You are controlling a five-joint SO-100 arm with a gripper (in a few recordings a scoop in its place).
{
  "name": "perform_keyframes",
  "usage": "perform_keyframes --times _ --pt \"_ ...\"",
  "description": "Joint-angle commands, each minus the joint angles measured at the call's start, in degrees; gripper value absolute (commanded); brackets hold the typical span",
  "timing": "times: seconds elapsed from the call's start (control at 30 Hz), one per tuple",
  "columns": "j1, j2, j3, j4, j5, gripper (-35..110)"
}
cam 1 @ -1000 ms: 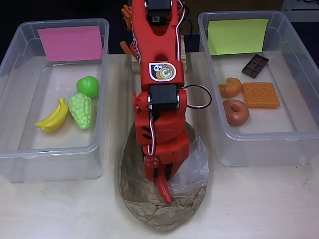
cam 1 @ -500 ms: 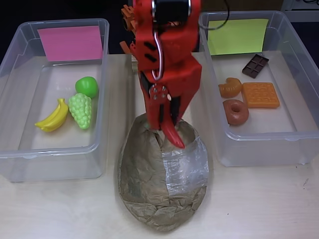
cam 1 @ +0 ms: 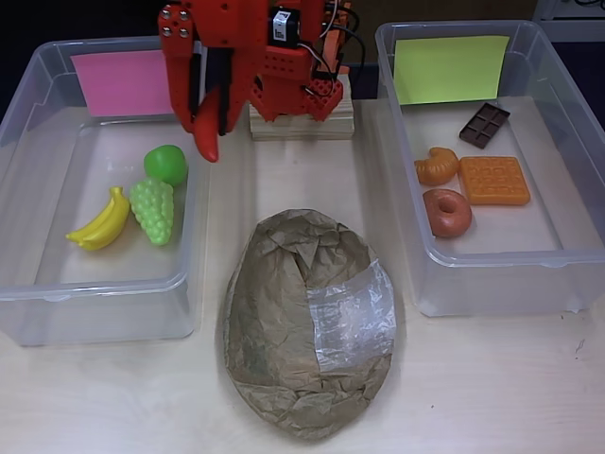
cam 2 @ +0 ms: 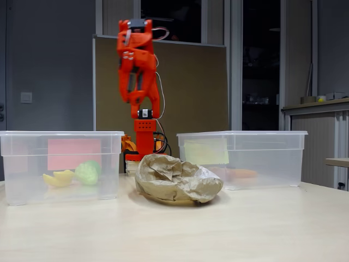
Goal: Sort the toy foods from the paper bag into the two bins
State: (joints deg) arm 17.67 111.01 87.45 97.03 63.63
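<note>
Three fruits fill the pink-labelled bin (cam 1: 38,274); the gripper (cam 1: 210,142) above apparently pinches a red chili (cam 1: 207,144).

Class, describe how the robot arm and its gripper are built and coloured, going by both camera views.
The arm is bright orange-red plastic with black motor blocks set into its joints, silver screws, and thin red, white and black cables looping alongside. Its gripper has two tapering orange-red fingers. It stands on a pale wooden base block.
</note>
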Motion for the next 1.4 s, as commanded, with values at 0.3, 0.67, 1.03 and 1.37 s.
perform_keyframes --times 0.3,0.67,1.03,1.37 --pt "34.01 3.96 16.79 -15.03 -0.53 3" --pt "47.46 -15.03 17.05 -30.67 3.08 4" --pt "49.57 -25.93 24.08 -42.19 4.92 10" --pt "48.87 -26.46 26.02 -41.57 4.04 23"
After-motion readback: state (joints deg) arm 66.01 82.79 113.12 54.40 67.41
